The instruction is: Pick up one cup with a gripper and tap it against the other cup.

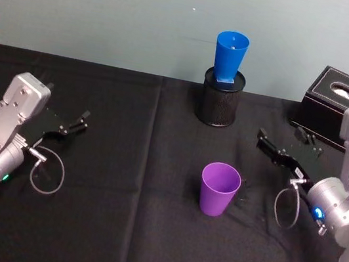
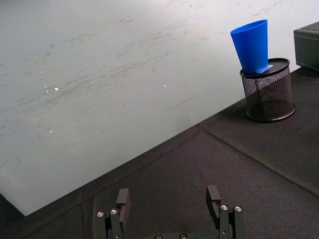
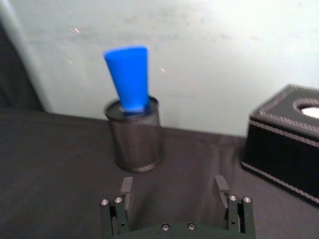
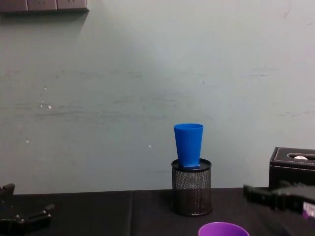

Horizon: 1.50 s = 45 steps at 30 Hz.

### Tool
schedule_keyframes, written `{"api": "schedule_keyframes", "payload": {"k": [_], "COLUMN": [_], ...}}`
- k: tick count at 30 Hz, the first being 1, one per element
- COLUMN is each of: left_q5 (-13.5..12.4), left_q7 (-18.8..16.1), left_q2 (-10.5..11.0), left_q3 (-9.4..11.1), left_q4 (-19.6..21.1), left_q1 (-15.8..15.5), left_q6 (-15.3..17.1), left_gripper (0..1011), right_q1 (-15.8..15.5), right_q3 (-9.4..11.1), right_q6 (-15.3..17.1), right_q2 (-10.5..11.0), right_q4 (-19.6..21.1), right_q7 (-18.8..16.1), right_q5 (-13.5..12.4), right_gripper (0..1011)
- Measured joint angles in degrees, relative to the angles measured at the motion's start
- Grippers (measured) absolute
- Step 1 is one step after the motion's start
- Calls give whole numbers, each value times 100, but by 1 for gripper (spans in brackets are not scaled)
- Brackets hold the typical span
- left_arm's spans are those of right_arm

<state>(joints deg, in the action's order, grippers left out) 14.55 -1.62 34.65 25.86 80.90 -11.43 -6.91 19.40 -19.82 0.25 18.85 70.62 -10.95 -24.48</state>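
From the head view we count two cups: one purple plastic tapered tumbler (image 1: 219,188) upright on the black-clothed bench (image 1: 112,227), and one blue plastic tapered tumbler (image 1: 229,56) standing on one upturned black wire-mesh pen holder (image 1: 219,98). One black tissue box (image 1: 347,108) sits far right. The right gripper (image 1: 267,143) moves beside the purple cup, apart.

In the wrist views, left gripper (image 2: 169,199) and right gripper (image 3: 173,188) show jaws spread wide, holding nothing.

From the chest, the purple rim (image 4: 224,229) peeks up.

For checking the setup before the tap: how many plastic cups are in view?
2. The purple cup stands upright on the black cloth, centre front. The blue cup stands on top of the upturned mesh pen holder behind it.
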Motion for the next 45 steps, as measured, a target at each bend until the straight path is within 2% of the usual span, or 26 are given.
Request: {"api": "schedule_keyframes", "payload": {"k": [2,6,45], "left_q5": [0,0,0], "left_q7": [0,0,0], "left_q2": [0,0,0], "left_q3": [0,0,0], "left_q4": [0,0,0], "left_q1": [0,0,0], "left_q6": [0,0,0], "left_gripper": [1005,1005,1005], "right_q1": [-21,-98,-49], "right_q3": [-1,23,6], "right_q6": [28,18,19], "right_q2": [-75,-132,-110], "right_q4": [-95,-101,-110], "right_q7": [128,89,124], "right_q5": [95,85,107], "right_gripper": [1002,1003,1003]}}
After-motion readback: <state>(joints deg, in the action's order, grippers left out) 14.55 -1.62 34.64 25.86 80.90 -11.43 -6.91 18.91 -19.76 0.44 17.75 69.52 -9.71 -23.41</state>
